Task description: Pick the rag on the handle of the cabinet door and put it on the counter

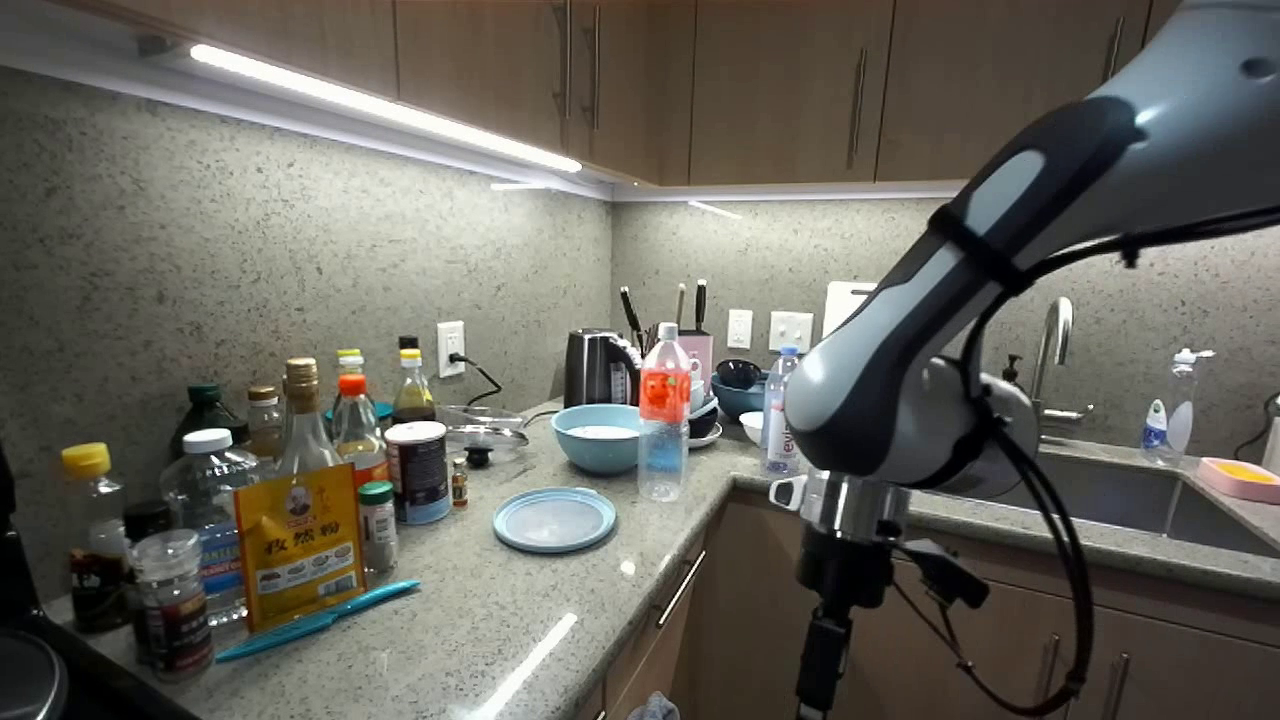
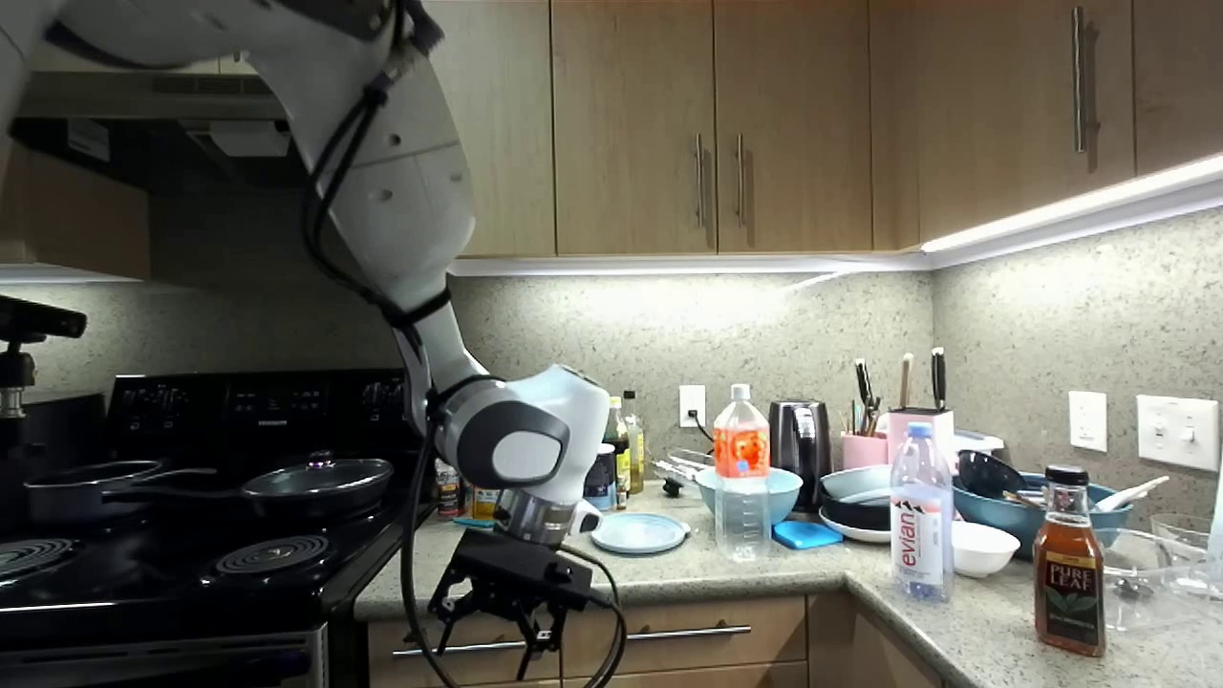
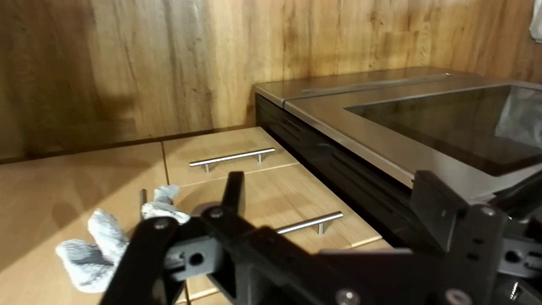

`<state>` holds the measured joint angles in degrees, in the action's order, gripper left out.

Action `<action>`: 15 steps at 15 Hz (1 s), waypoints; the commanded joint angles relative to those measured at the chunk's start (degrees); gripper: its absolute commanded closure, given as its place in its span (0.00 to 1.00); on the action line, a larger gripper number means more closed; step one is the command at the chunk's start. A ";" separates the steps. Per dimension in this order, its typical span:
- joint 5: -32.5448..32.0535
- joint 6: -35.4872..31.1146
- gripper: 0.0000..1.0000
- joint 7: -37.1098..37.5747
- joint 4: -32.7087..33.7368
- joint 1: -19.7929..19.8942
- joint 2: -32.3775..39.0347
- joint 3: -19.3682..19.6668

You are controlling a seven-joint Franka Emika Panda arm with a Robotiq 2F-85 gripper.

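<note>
In the wrist view, my wide-spread black claw [image 3: 330, 182] partly hides the crumpled grey-white rag [image 3: 108, 243]; straight silver drawer handles [image 3: 232, 156] jut nearby.

Clear bottle [image 2: 921, 521] reads "evian", amber bottle [image 2: 1069, 573] "PURE LEAF".

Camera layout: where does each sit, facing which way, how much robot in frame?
Wrist view: wrist-mounted, looking down past the open gripper at drawer fronts, rag and floor; no arm links show.
In an exterior view: sits higher than the counter, looking along it toward the wall corner; arm enters upper right, gripper at bottom edge.
In an exterior view: sits higher than the counter, facing the drawer fronts, stove at picture left; arm enters upper left, gripper low.
In both exterior views: kettle, blue bowl, red-labelled bottle.
</note>
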<state>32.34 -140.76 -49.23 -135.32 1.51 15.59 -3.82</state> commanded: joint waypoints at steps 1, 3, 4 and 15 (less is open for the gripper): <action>8.08 0.44 0.00 -5.49 10.53 3.28 13.50 -5.40; 7.43 1.07 0.00 -3.97 14.81 3.56 18.78 -6.57; 6.00 1.50 0.00 -1.96 16.54 3.29 20.58 -6.55; 3.58 -11.69 0.00 0.45 19.37 3.06 27.47 -7.10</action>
<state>37.85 -147.70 -50.70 -117.82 3.51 39.36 -9.81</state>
